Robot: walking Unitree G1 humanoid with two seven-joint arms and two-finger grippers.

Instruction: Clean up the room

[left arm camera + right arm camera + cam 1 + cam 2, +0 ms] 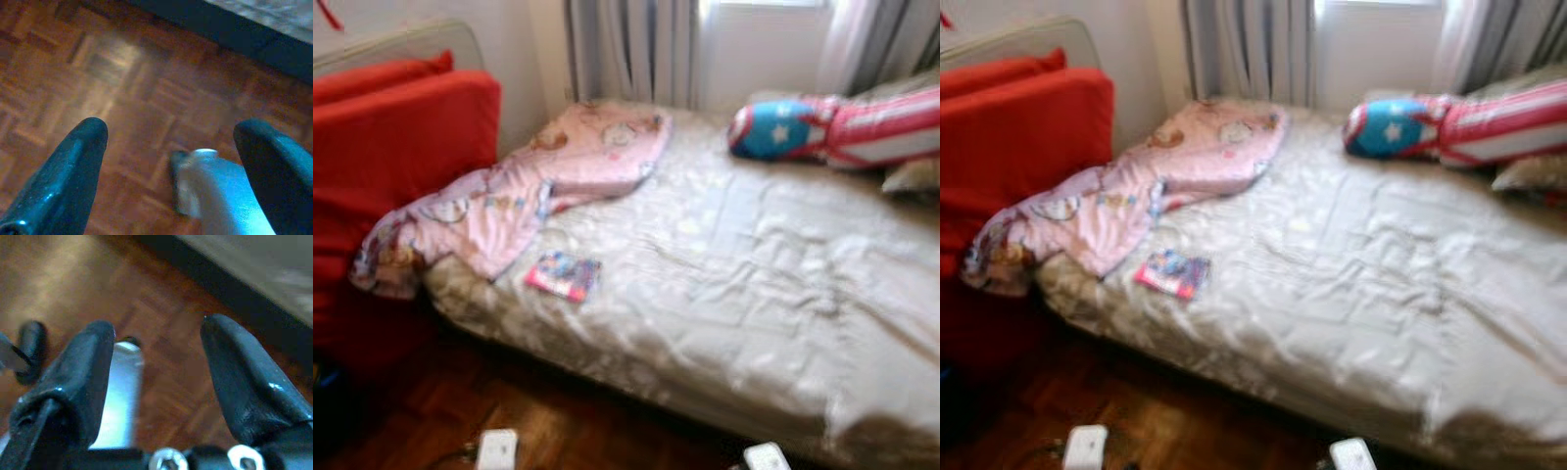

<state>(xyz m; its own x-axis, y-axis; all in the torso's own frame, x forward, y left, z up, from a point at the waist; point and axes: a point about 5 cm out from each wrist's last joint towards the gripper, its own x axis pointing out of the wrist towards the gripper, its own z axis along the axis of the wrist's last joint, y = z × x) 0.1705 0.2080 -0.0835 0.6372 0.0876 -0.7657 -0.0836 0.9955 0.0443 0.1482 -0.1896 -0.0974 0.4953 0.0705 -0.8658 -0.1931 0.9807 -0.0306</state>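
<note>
Left gripper (171, 147): two long black fingers (63, 181), glossy, rounded tips, faint bluish sheen. Silver-white limb segment (210, 191) visible beyond gap, nearer one finger.
Right gripper (159, 362): same black fingers (244, 382), thick, tapered, slightly creased skin. Two silver screw heads (168, 460) at finger base. Thin black cable (22, 357) alongside outer finger. Pale silver leg part (120, 396) past gap.

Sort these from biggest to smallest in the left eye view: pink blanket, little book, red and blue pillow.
1. pink blanket
2. red and blue pillow, though it sits farther back and runs off the picture's edge
3. little book
</note>
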